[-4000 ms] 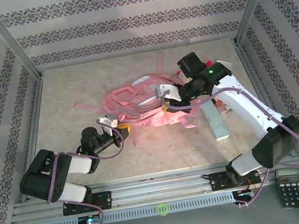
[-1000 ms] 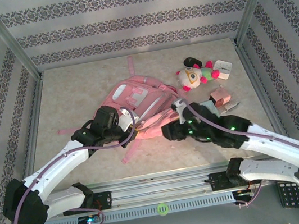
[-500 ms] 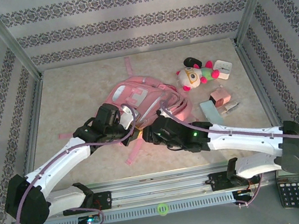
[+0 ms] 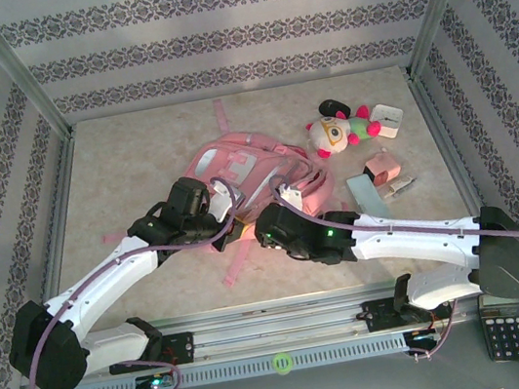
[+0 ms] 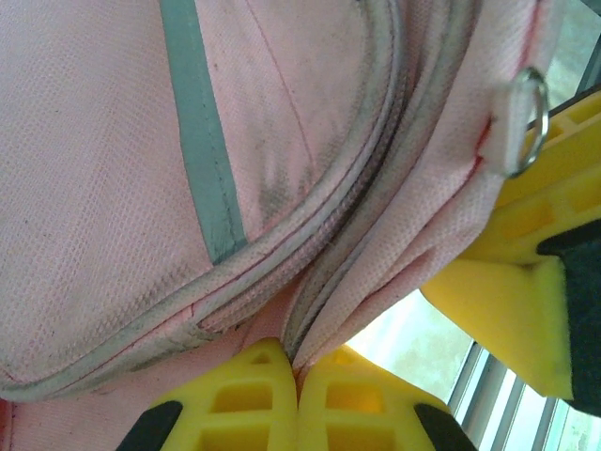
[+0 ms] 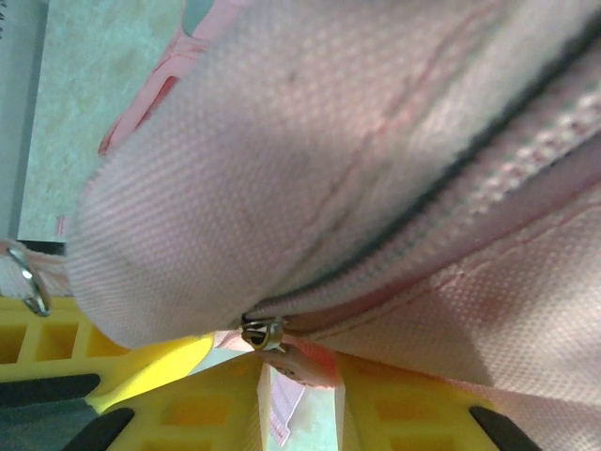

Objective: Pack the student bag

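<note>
While the left hand [image 5: 299, 366] is shut on a fold of the student bag [image 4: 247, 162], the right hand [image 6: 300, 381], narrowly open around the zipper pull [image 6: 265, 334], may pinch only fabric.

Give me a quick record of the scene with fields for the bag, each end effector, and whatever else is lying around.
Bag: pink student bag lying on the table
Left end effector: shut, pinching the bag's fabric
Right end effector: jaws slightly apart around the zipper pull
Other items: plush toy right of the bag; calculator at the near right corner
</note>
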Controlling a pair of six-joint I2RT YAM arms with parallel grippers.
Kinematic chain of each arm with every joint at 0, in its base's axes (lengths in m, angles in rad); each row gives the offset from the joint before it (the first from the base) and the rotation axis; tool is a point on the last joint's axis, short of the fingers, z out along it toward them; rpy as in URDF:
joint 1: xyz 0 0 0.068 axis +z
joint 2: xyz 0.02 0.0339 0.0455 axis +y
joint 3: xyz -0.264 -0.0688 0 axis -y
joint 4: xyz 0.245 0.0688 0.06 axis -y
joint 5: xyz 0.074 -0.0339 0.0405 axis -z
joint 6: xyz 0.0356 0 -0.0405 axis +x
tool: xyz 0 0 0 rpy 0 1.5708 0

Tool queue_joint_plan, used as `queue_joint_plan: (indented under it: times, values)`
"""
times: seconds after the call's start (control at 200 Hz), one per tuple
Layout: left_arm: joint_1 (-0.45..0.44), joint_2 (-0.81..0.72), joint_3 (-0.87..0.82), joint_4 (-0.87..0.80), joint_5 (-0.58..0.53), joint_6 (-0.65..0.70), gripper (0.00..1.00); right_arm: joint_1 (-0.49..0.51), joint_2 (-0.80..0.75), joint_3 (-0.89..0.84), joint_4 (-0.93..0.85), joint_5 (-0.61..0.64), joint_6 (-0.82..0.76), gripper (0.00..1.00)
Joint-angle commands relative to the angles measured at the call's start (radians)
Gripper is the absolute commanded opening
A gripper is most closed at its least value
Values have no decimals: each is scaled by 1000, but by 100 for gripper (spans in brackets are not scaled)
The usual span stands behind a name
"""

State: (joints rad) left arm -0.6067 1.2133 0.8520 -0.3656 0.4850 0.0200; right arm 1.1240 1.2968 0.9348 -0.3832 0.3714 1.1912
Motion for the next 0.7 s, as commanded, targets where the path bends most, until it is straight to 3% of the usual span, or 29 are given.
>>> queue_joint_plan:
  times: [0.0,0.08,0.235,0.32,0.475,0.694]
  values:
    - [10,-18,44,22,43,-46,0,-4,11,32,-99,88,-17,28]
    - [10,-18,42,26,48,-53,0,-7,18,38,-105,83,-18,38]
    - [10,-17,43,31,52,-63,0,2,71,103,-176,109,-24,46]
    - [10,-22,43,33,53,-65,0,3,107,134,-228,132,-26,45]
    - [10,-28,46,14,41,-52,0,9,138,195,-373,204,-21,25]
    - [10,-34,40,2,34,-48,0,14,167,245,-478,241,0,34]
